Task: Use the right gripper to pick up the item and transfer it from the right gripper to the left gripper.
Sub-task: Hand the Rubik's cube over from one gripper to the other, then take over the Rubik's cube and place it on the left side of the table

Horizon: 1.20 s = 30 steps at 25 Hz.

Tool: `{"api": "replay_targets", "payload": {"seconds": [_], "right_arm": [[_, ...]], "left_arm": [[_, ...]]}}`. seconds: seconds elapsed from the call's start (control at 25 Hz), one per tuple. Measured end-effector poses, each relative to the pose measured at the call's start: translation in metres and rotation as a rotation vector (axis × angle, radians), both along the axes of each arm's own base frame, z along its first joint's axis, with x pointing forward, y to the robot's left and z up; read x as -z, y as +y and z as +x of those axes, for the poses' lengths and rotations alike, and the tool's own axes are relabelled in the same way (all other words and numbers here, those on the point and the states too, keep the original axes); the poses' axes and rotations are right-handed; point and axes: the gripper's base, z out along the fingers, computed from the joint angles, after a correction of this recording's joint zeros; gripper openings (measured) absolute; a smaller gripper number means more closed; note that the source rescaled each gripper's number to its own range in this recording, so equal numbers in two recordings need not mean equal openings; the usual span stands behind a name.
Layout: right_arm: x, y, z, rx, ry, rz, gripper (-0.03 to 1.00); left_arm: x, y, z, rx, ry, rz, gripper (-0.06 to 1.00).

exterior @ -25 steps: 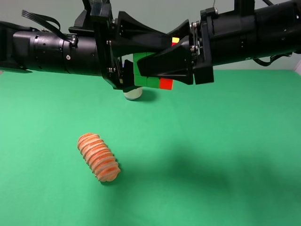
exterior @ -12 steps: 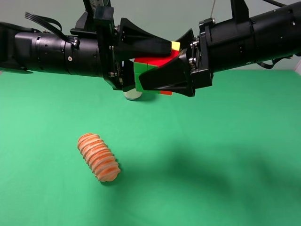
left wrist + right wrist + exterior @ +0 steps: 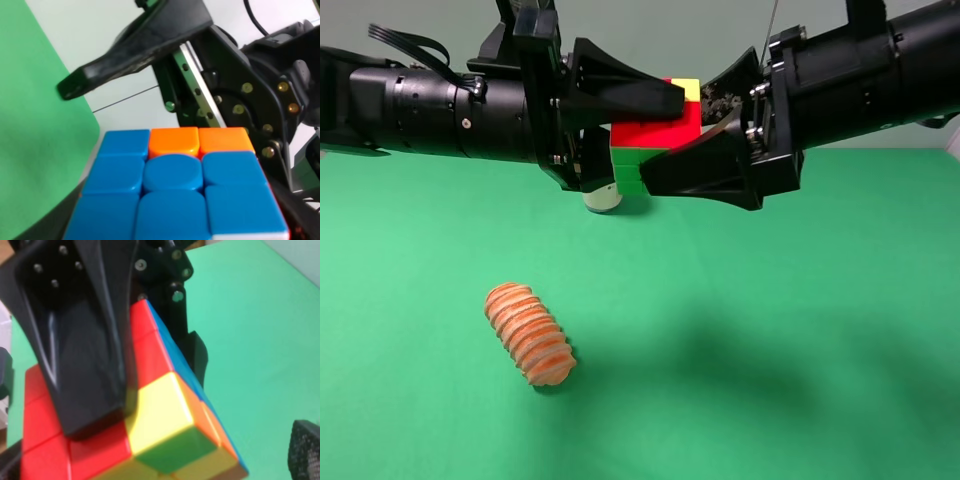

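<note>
Clamping the cube (image 3: 658,130) aloft, left gripper (image 3: 642,142) fingers; right gripper (image 3: 678,128) fingers spread beside it, loaf (image 3: 530,333) and can (image 3: 603,199) below.

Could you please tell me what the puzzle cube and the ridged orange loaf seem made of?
The puzzle cube is probably hard plastic, semi-gloss: smooth rounded tiles with a soft sheen. The ridged orange loaf is perhaps moulded plastic or foam, matte: even ridges, no glare.

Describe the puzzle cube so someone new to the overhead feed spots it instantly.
Above the green table, the left arm and right arm meet in mid-air. Between their tips is the puzzle cube. Unlike the ridged orange loaf below, it is boxy, with red, green and yellow squares.
</note>
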Motion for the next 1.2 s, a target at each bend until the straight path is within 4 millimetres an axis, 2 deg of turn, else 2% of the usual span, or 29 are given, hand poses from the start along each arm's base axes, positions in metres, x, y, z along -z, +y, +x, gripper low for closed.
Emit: {"api": "replay_targets", "payload": {"seconds": [0.6, 0.88, 1.2], "right_arm": [[-0.009, -0.019, -0.016, 0.091, -0.004, -0.149, 1.00], [-0.022, -0.040, -0.035, 0.207, -0.007, -0.234, 1.00], [-0.034, -0.068, -0.066, 0.349, 0.017, -0.342, 1.00]], "left_arm": [[-0.001, 0.000, -0.002, 0.021, 0.000, -0.011, 0.00], [-0.001, 0.000, -0.002, 0.023, -0.002, -0.010, 0.00], [-0.001, 0.000, -0.002, 0.024, -0.002, -0.009, 0.00]]}}
